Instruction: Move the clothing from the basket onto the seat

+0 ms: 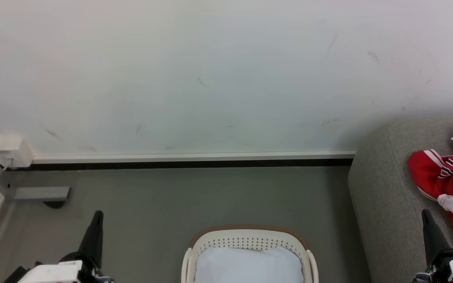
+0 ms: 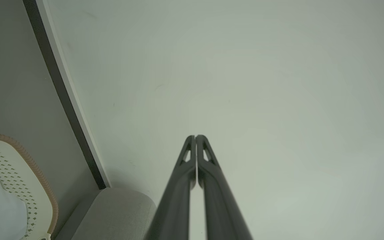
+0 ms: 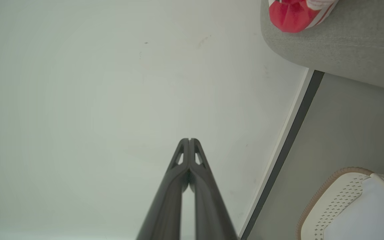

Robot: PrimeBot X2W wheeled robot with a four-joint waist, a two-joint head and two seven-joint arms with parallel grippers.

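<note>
Clothing (image 1: 433, 171) heaped on seat (image 1: 383, 196) right of basket (image 1: 250, 232), apparently delivered; pale pad (image 1: 249, 264) inside basket. Left gripper (image 2: 195, 137), right gripper (image 3: 189, 140) pressed together, empty, idle flanking basket.

The basket (image 1: 250, 229) stands on the grey floor (image 1: 163, 196), well short of the floor's far edge at the wall, and a pale pad (image 1: 249, 264) fills its inside. The red clothing (image 1: 450, 173) lies crumpled on top of the seat (image 1: 383, 188), back from its rounded left edge. The left gripper (image 1: 97, 215) and right gripper (image 1: 426, 214) each rise as one dark spike, fingers seemingly together.
</note>
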